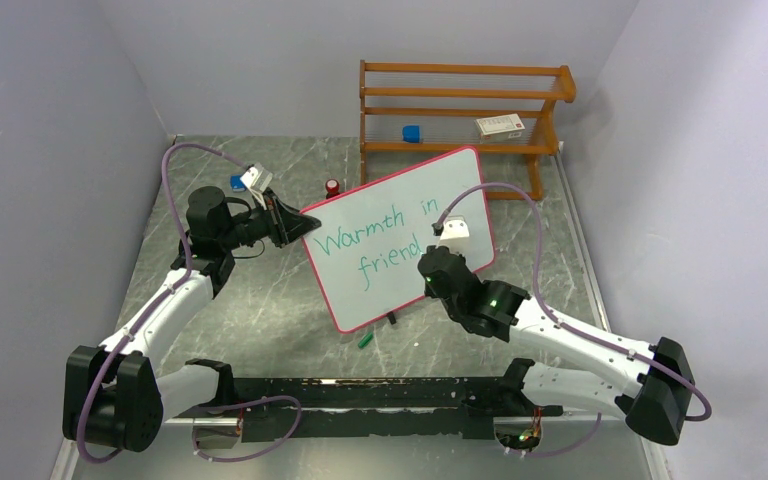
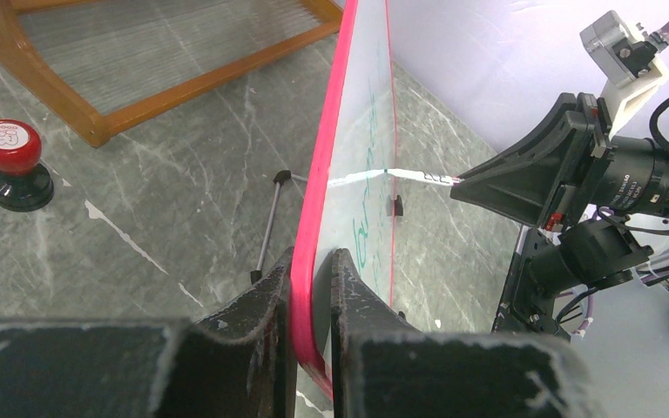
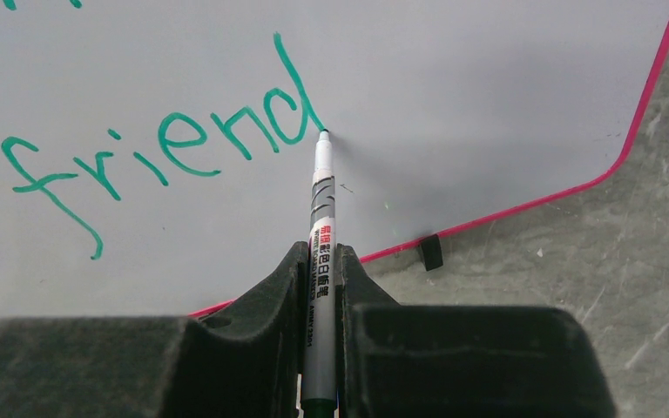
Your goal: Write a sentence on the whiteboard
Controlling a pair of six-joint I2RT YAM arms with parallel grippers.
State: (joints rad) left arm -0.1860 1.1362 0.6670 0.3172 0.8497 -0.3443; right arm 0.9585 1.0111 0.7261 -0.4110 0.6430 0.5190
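Observation:
The whiteboard [image 1: 400, 235], white with a pink-red frame, stands tilted in the middle of the table and carries green writing, "Warmth in friend". My left gripper [image 1: 295, 224] is shut on its left edge; in the left wrist view the fingers [image 2: 270, 305] pinch the red frame [image 2: 314, 261]. My right gripper [image 1: 430, 262] is shut on a grey whiteboard marker [image 3: 321, 252]. The marker's tip [image 3: 323, 133] touches the whiteboard [image 3: 453, 104] just after the last "d" of "friend".
A wooden rack [image 1: 460, 110] stands at the back with a blue block [image 1: 411, 133] and a white box [image 1: 500, 126] on it. A red-topped stamp [image 1: 332, 187] sits behind the board. A green marker cap [image 1: 365, 340] lies on the table in front of the board.

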